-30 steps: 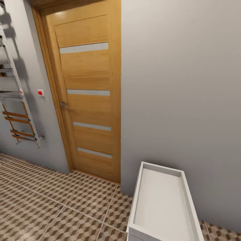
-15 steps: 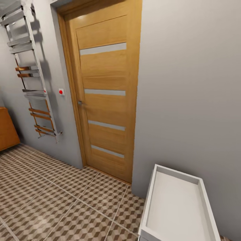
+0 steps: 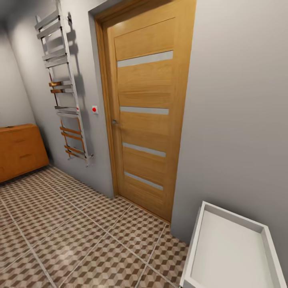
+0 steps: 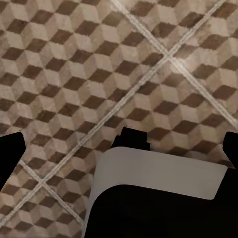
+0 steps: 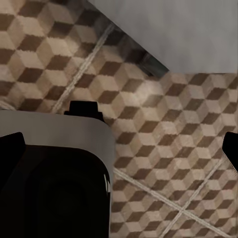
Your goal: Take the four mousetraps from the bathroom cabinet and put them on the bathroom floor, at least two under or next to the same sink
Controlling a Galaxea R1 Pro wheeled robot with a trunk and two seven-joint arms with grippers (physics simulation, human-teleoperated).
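The orange-brown wooden cabinet (image 3: pixel 20 150) stands against the far left wall, its drawer fronts shut. The mousetraps and the bathroom sink are out of view. The cube-patterned bathroom floor (image 3: pixel 80 232) stretches from the cabinet toward me. In the left wrist view my left gripper (image 4: pixel 119 148) hangs open over the tiles (image 4: pixel 74 59), its dark fingertips (image 4: pixel 11 148) at the frame's sides with nothing between them. My right gripper (image 5: pixel 119 148) is open too, above the tiles (image 5: pixel 163 129) near a grey wall foot.
A closed wooden door (image 3: pixel 146 116) with pale glass strips faces me. A chrome towel rail (image 3: pixel 66 92) hangs on the wall between door and cabinet. A small white unit with a rimmed top (image 3: pixel 200 248) stands close at the right, against the grey wall.
The whole head view has swung left, so the camera turned. The door and white unit slid rightward in the picture, and the cabinet came into view at the left.
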